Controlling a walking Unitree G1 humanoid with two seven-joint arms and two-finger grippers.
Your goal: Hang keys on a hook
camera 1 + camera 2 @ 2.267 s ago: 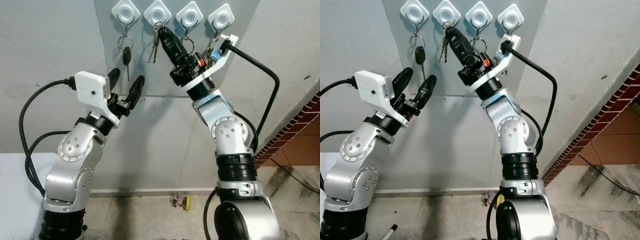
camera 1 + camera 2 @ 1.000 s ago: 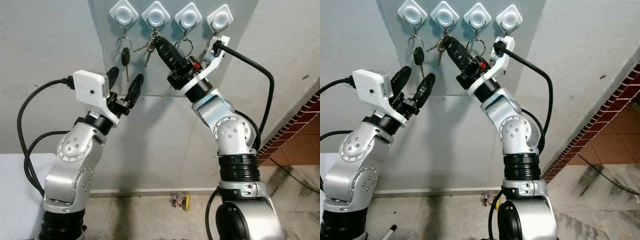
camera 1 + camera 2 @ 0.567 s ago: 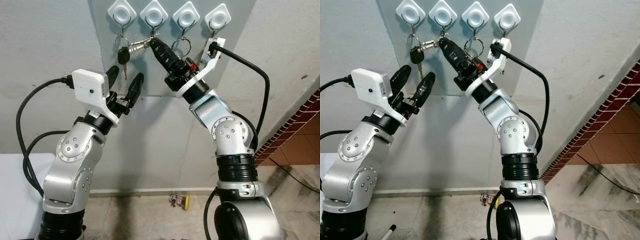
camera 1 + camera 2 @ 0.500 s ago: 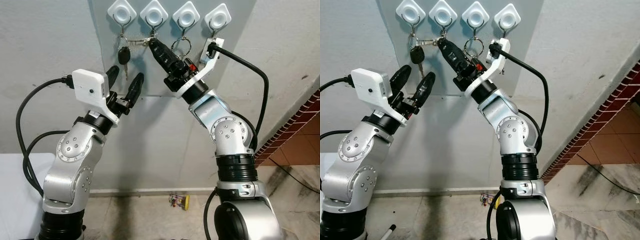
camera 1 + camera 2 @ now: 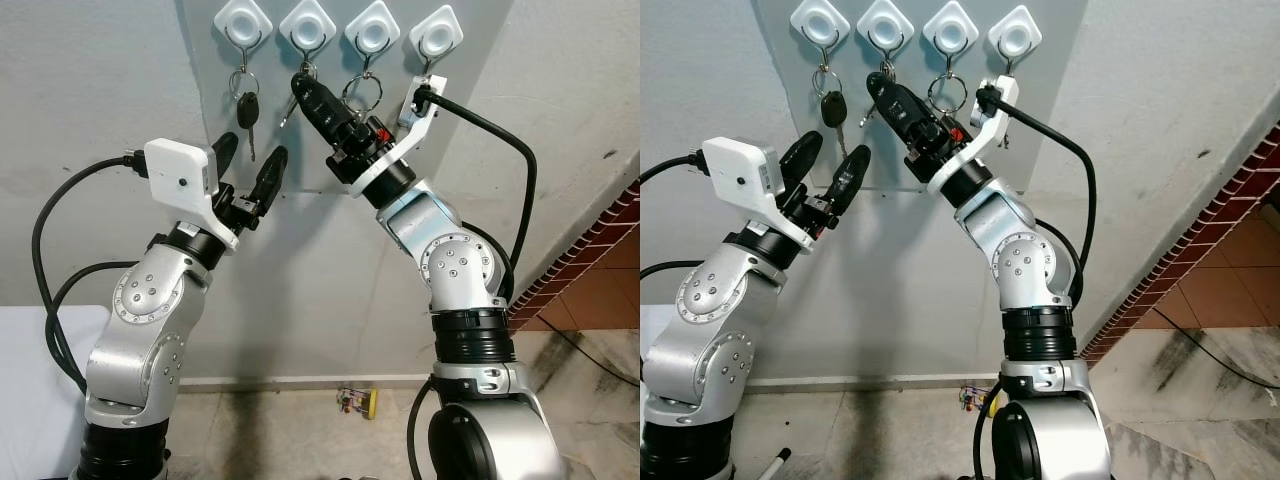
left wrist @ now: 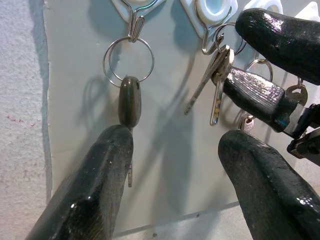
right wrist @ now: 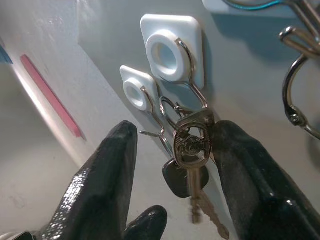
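Four white hooks run along the top of a grey wall panel (image 5: 310,165). A bunch of silver keys (image 7: 192,150) hangs by its ring from the second hook (image 5: 306,20). My right gripper (image 5: 300,85) is raised to that hook and stands open, one finger on each side of the bunch (image 6: 216,85). A black-headed key (image 5: 243,110) hangs on a ring from the first hook (image 5: 243,18). My left gripper (image 5: 253,152) is open just below that key, with nothing between its fingers.
A ring (image 5: 362,92) hangs from the third hook. The right arm's black cable (image 5: 525,170) loops out to the right. A brick-tiled ledge (image 5: 600,250) slopes at the far right. A small colourful object (image 5: 360,402) lies on the floor by the wall.
Half a second ago the key bunch was stretched sideways toward the first hook; now it hangs down from the second hook. My right gripper has shifted slightly left. The left arm has not moved.
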